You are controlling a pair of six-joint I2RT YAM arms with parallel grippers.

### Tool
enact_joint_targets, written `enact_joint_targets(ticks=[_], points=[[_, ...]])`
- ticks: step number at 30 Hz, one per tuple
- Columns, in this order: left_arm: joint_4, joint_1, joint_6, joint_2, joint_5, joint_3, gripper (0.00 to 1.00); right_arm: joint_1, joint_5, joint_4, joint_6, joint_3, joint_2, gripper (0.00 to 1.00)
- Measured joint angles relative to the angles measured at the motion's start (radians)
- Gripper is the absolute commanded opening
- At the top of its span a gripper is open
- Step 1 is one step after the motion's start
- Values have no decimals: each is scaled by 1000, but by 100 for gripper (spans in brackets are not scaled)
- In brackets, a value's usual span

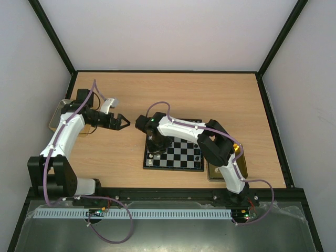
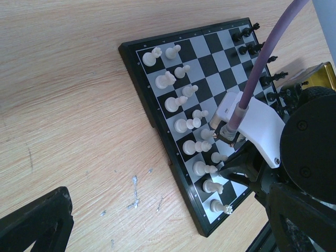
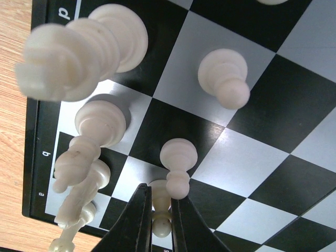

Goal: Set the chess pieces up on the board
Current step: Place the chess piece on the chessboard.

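While working the white edge of the board [image 1: 173, 168], got right gripper [image 3: 158, 195] clenched narrow on a white pawn [image 3: 159, 211]. Fingers [image 3: 134, 231] flank it, gap barely wider than the stem. Can't tell pawn base on its square vs just above.

Wrist cam looking almost straight down on the piece, prob. bc of tight neighbours: second pawn [image 3: 178, 163] just beside one finger, taller pieces [image 3: 84, 52] crowding the other side. Pinching low on the stem, presumably for best hold on smth this small.

From left wrist view, white pieces [image 2: 181, 100] in two rows along the edge nearest L arm. Several off-centre or leaning close together, so judging white side not done. Black pieces [image 2: 244, 37] along the opposite edge, partly hidden behind R arm.

Left gripper [image 1: 121, 122] released, empty, hovering over table [image 1: 210, 94] well off the board's white side. Prob. parked there to keep clear of R arm and give its cam a view of the rows.

Gold tin [image 2: 321, 73] beside the board under R arm; contents not visible.

Next, as a guess: set straight down, open small, retreat straight up. Avoid sideways drift, risk of tipping the second pawn.
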Motion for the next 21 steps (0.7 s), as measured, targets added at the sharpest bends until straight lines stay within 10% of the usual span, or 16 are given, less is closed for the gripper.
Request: enact_joint_targets(ticks=[21], points=[[2,0,-2,-2,-3,-10,99,7,16,-2,7,0,-6,30]])
